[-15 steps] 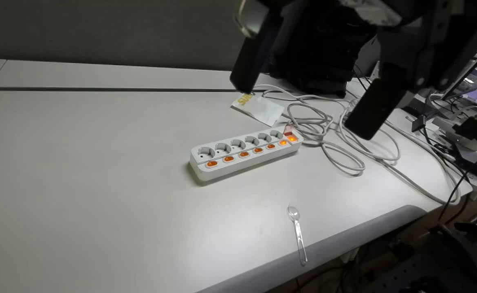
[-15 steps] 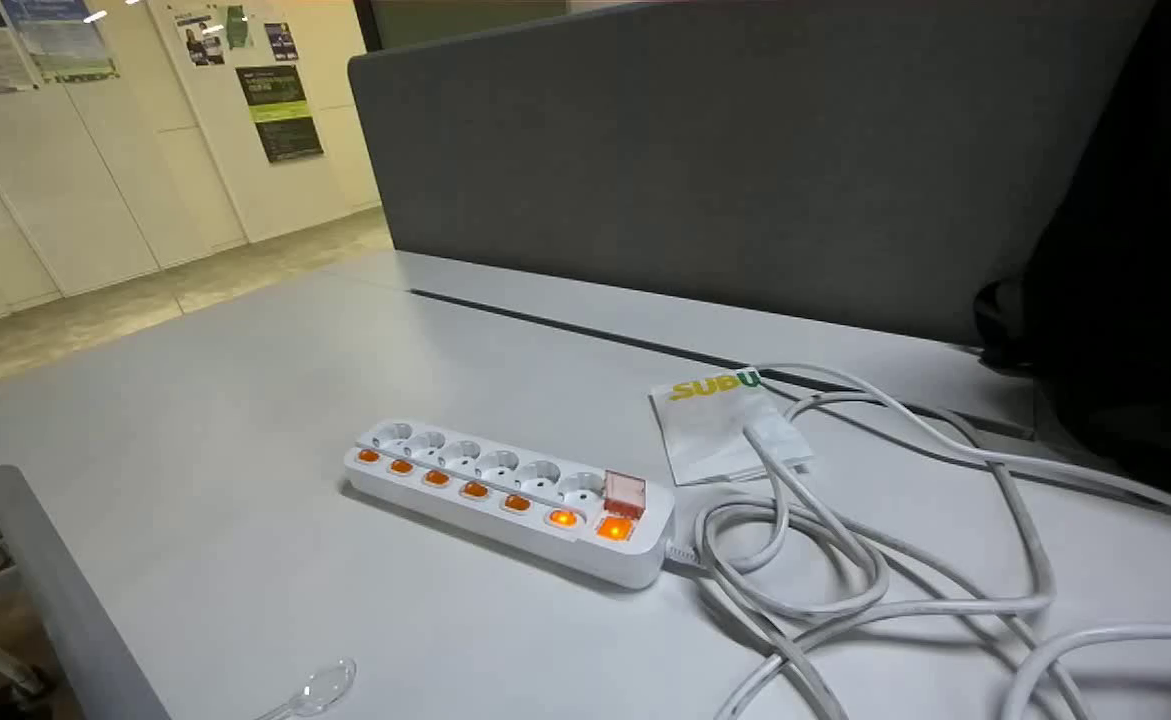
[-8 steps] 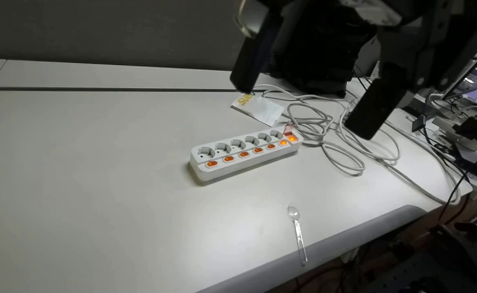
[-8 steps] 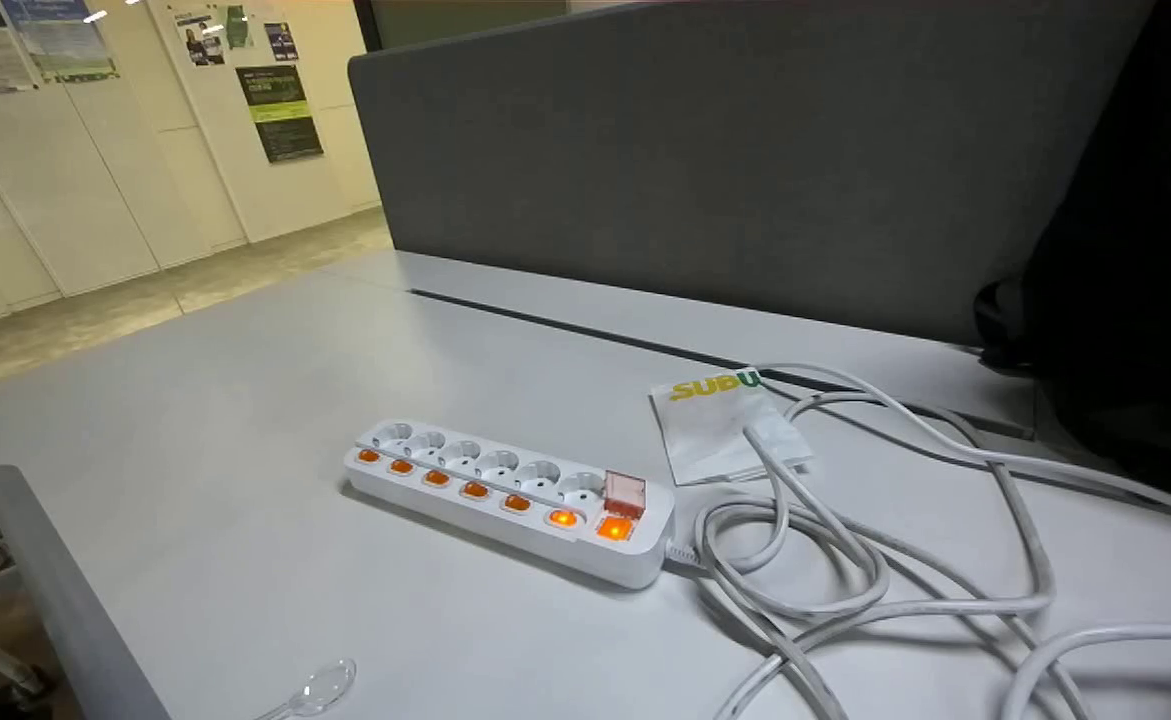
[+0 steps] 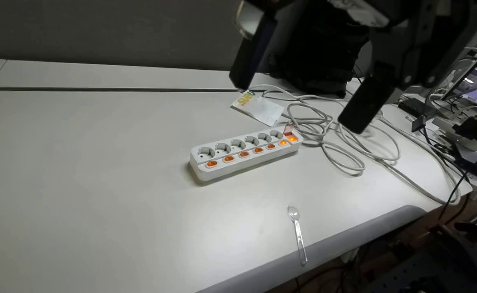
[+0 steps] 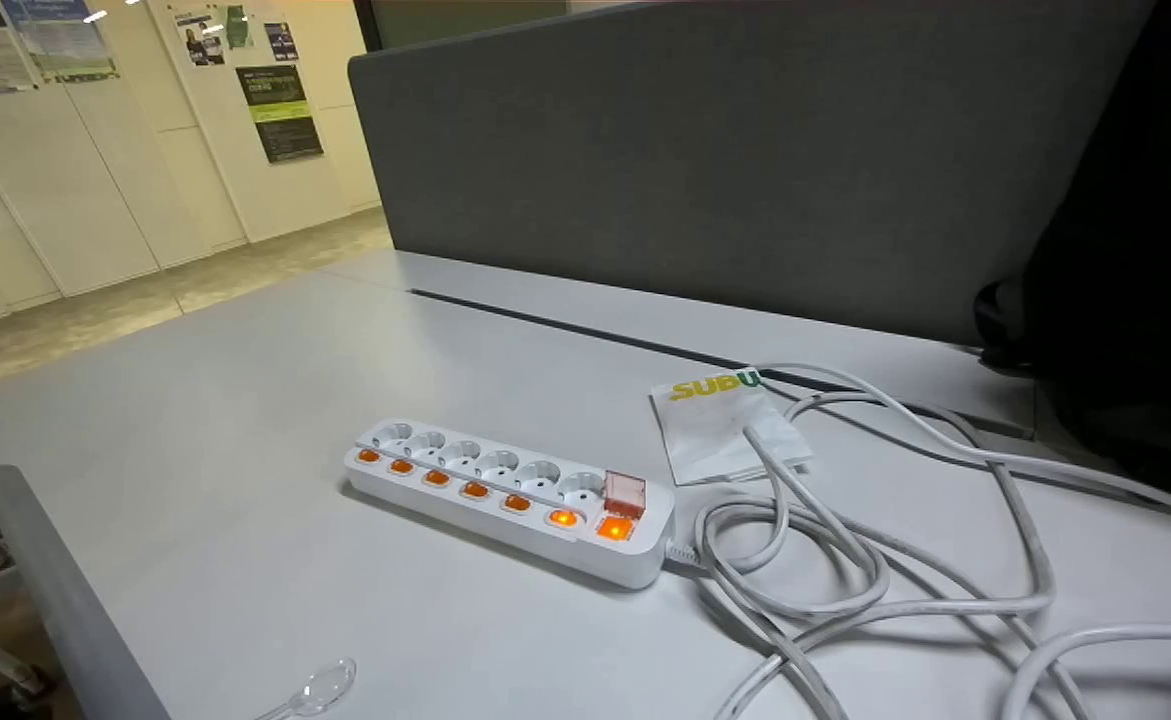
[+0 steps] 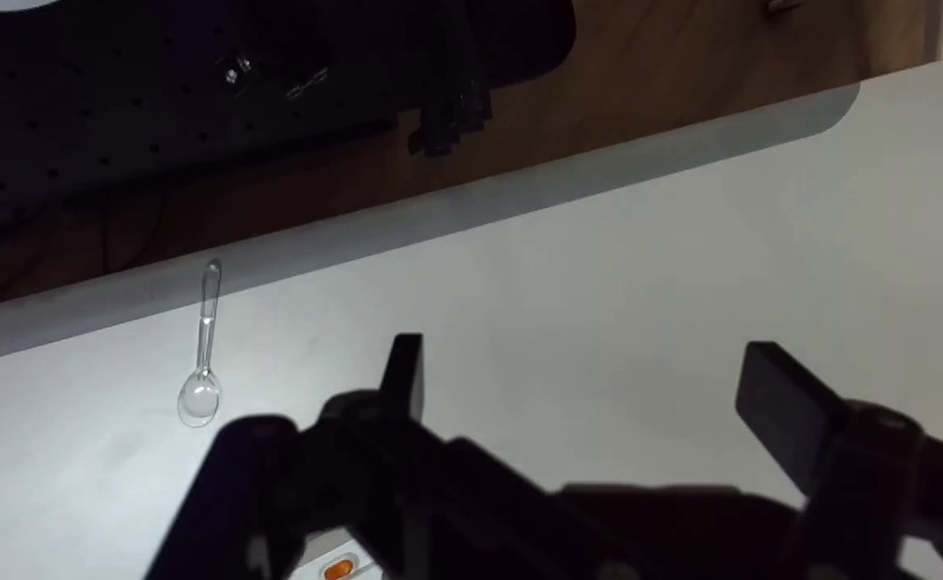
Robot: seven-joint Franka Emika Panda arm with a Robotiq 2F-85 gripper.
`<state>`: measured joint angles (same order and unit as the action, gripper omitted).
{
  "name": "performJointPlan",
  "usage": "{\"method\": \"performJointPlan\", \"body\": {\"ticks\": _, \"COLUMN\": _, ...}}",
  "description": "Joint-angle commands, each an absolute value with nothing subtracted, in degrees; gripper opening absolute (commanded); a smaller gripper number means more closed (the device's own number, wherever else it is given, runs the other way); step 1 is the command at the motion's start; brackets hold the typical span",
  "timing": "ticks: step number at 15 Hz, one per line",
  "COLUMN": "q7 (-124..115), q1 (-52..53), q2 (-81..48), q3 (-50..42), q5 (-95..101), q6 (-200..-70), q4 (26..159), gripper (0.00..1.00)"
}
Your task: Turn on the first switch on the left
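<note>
A white power strip with a row of orange switches lies on the table in both exterior views (image 5: 238,165) (image 6: 485,522). Its leftmost switch (image 5: 212,163) (image 6: 368,456) is unlit. The rightmost small switch (image 5: 283,143) (image 6: 563,518) and the larger end switch (image 5: 291,138) (image 6: 615,529) glow. A clear reddish cover (image 6: 625,493) stands raised over the end switch. In the wrist view, only a corner with one orange switch (image 7: 339,569) shows; my gripper hides the rest. My gripper (image 5: 297,101) (image 7: 588,361) is open and empty, above the table, apart from the strip.
A clear plastic spoon (image 5: 297,232) (image 6: 327,686) (image 7: 200,395) lies near the table's front edge. A paper packet (image 5: 258,108) (image 6: 720,430) and coiled white cables (image 5: 311,118) (image 6: 845,605) lie beside the strip. A grey partition (image 6: 695,160) and a black bag (image 6: 1135,250) stand behind.
In an exterior view, my gripper has shifted slightly up and left in the last half second, its right finger most visibly. The strip, its lights and the spoon are unchanged.
</note>
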<state>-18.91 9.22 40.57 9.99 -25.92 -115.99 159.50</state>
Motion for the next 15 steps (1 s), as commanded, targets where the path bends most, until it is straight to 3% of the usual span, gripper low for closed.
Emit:
{"method": "performJointPlan", "body": {"ticks": 1, "q7": -20.59, "q1": 6.54, "q2": 35.5, "q3": 13.0, "q5": -23.19, "q6": -124.65, "q4": 159.43, "gripper": 1.0}}
{"method": "performJointPlan", "body": {"ticks": 5, "q7": -21.28, "q1": 4.01, "q2": 26.59, "q3": 15.9, "q5": -14.93, "q6": -137.68, "q4": 159.49, "gripper": 1.0}}
{"method": "performJointPlan", "body": {"ticks": 6, "q7": -21.7, "q1": 3.34, "q2": 24.23, "q3": 16.16, "q5": -12.39, "q6": -139.85, "q4": 159.31, "gripper": 0.75}}
{"method": "performJointPlan", "body": {"ticks": 8, "q7": -22.22, "q1": 1.74, "q2": 19.47, "q3": 16.21, "q5": -7.17, "q6": -142.28, "q4": 158.45, "gripper": 0.67}}
{"method": "performJointPlan", "body": {"ticks": 15, "q7": -20.47, "q1": 0.06, "q2": 5.03, "q3": 13.52, "q5": 6.18, "q6": -151.17, "q4": 153.62, "gripper": 0.17}}
